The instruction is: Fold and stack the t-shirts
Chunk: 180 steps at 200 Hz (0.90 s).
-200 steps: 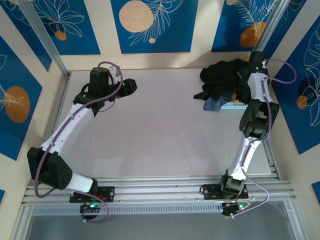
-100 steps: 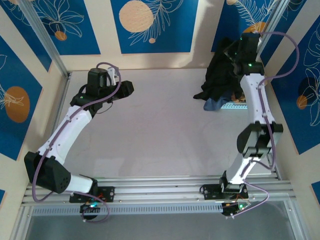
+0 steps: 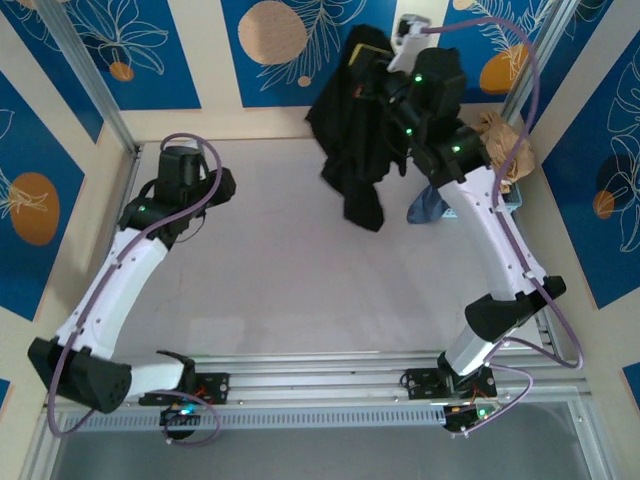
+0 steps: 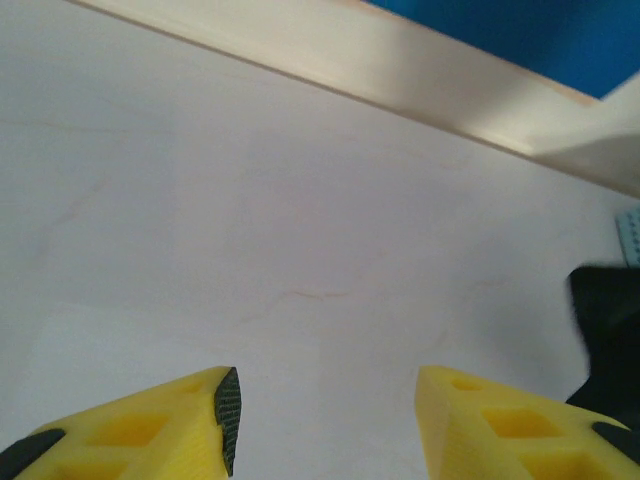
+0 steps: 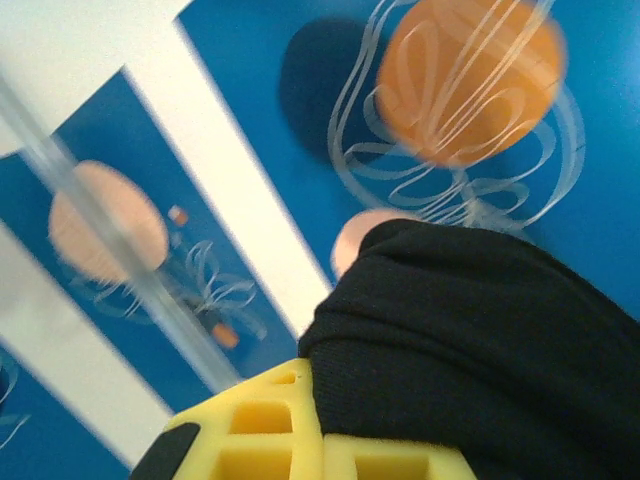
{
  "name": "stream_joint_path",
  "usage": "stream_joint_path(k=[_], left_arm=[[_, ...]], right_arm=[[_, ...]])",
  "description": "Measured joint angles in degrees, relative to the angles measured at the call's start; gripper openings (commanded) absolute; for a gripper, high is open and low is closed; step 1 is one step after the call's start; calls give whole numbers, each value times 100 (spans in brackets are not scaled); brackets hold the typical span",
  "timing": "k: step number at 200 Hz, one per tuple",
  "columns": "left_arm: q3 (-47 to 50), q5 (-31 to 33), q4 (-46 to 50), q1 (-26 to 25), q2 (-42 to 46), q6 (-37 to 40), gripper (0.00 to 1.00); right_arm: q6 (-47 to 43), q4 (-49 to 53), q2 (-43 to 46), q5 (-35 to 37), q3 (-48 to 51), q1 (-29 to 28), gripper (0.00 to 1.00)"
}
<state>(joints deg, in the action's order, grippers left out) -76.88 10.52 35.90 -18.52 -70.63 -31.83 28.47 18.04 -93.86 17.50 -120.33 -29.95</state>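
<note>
Background: blue wall (image 3: 300, 50) panels with orange discs and white leaf lines, pale table (image 3: 300, 270) below.
Change: a second back the black shirt (image 3: 350, 130) sat bunched in the heap on the far right. The right gripper (image 3: 385, 70) has since shut on it and hauled it up and toward centre. The left gripper (image 3: 215, 185) has narrowed a bit and pulled back toward its own side.
Right jaws: closed, pinching a thick wad of shirt.
Left jaws: apart, nothing between them, bare table beneath.
Shirt: hangs straight down from the right jaws in a crumpled drape. Can't tell if the low end touches the table. No print visible.
Left in heap: blue cloth (image 3: 428, 205), tan cloth (image 3: 500, 135) and a pale basket (image 3: 512, 195), all below the right jaws on their right side.
Meaning: the pick looks done and one shirt is separated out. Spreading and folding haven't begun, and nothing is stacked.
Top view adds: the full drape, and how far apart the left jaws are from the shirt.
Right wrist adds: a close-up of the pinch, with cloth (image 5: 480, 350) bulging over the yellow fingers (image 5: 260, 420) and wall behind, so the jaws are up high.
Left wrist adds: a clear gap at the left gripper (image 4: 325, 400), and a dark blurred edge (image 4: 605, 330) off to the jaws' right, likely the shirt.
Next (guess): lower and lay it flat, with the left jaws taking a hem.
</note>
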Motion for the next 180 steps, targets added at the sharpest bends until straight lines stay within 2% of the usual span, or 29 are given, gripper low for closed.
stream_joint_path(k=[34, 53, 68, 107, 146, 180], left_arm=[[39, 439, 345, 0, 407, -28, 55], [249, 431, 452, 2, 542, -70, 58], [437, 306, 595, 2, 584, -81, 65], [1106, -417, 743, 0, 520, -258, 78], [2288, -1228, 262, 0, 162, -1010, 88], [2828, -1698, -518, 0, -496, -1631, 90]], right_arm=[[319, 22, 103, -160, 1303, -632, 0], [564, 247, 105, -223, 2411, -907, 0], [796, 544, 109, -249, 3316, -1032, 0], [1095, 1182, 597, -431, 5300, -745, 0], [1106, 1604, 1390, -654, 6214, -439, 0], [1152, 1878, 1672, -905, 6704, -177, 36]])
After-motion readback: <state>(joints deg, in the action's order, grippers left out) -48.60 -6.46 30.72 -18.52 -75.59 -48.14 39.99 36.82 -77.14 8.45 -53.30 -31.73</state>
